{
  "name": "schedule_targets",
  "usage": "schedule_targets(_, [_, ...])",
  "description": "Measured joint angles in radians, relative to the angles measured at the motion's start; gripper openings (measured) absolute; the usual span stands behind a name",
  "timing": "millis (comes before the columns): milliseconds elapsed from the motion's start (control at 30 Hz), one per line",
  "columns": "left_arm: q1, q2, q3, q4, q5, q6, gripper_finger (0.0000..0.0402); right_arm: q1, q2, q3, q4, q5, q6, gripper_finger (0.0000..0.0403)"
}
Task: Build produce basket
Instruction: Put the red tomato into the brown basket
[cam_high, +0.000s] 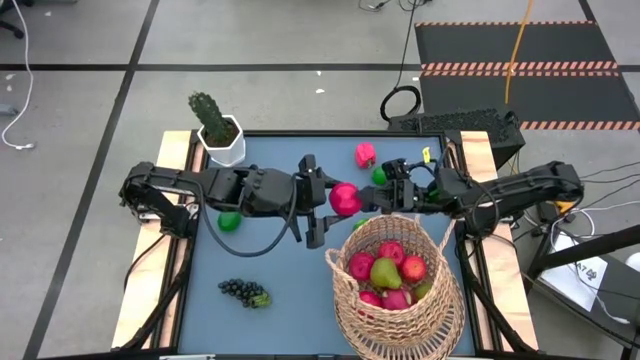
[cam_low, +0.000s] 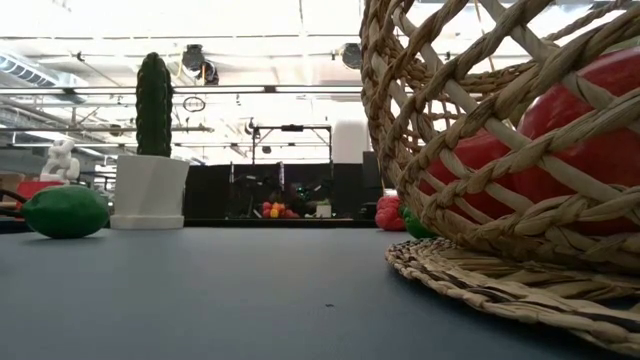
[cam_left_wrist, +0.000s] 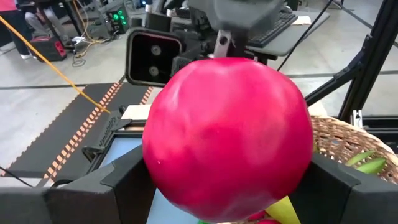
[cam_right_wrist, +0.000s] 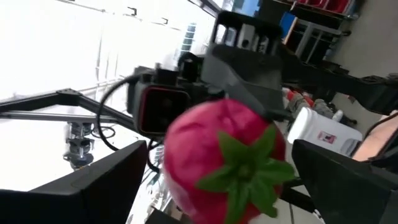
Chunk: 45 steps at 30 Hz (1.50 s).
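Room check: blue table (cam_high: 270, 270) has bare surface left of the basket (cam_high: 395, 275), w/ the dark grape bunch (cam_high: 243, 291) there near the front edge. Basket sits front-right, rim close to the right rail. Far-left corner taken by the white cactus pot (cam_high: 222, 140); a green lime (cam_high: 230, 221) lies under my left arm, by the left edge. A pink-red bell pepper and a small green fruit (cam_high: 379, 176) sit near the far edge, w/ bare table between them and the pot.

My left gripper (cam_high: 322, 200) is mid-table, just off the basket's far rim, fingers spread abt a fruit's width and clamped on a round pink-red fruit (cam_left_wrist: 227, 137). My right gripper (cam_high: 392, 196) faces it from the other side, fingers (cam_right_wrist: 106, 180) wide on both sides of the same fruit; whether they touch it, can't tell.

Fruit: smooth, glossy, slightly dimpled, w/ a green leafy star on the end toward my right wrist. Basket: tan woven wicker, open lattice, arched handle, holding red apples (cam_high: 390, 250) and a yellow-green pear (cam_high: 385, 272).
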Motion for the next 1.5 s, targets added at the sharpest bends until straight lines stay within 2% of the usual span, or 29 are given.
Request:
schedule_targets(600, [0.017, 0.005, 0.0, -0.004, -0.002, 0.006, 0.0296, -0.025, 0.067, 0.0, 0.087, -0.006, 0.006, 0.039])
schedule_targets(1000, [0.022, 0.026, 0.0, 0.004, 0.001, 0.003, 0.0296, -0.033, 0.081, 0.0, 0.121, -0.031, 0.001, 0.0312])
schedule_targets(1300, [0.022, 0.026, 0.0, 0.002, 0.001, 0.011, 0.0298, -0.033, 0.081, 0.0, 0.122, -0.034, -0.005, 0.0309])
schedule_targets(1400, [0.022, 0.026, 0.0, 0.001, 0.0, 0.002, 0.0316, -0.033, 0.08, 0.0, 0.122, -0.036, -0.006, 0.031])
schedule_targets(1500, [0.022, 0.024, 0.0, -0.003, -0.003, -0.016, 0.0356, -0.033, 0.078, 0.0, 0.129, -0.059, -0.005, 0.031])
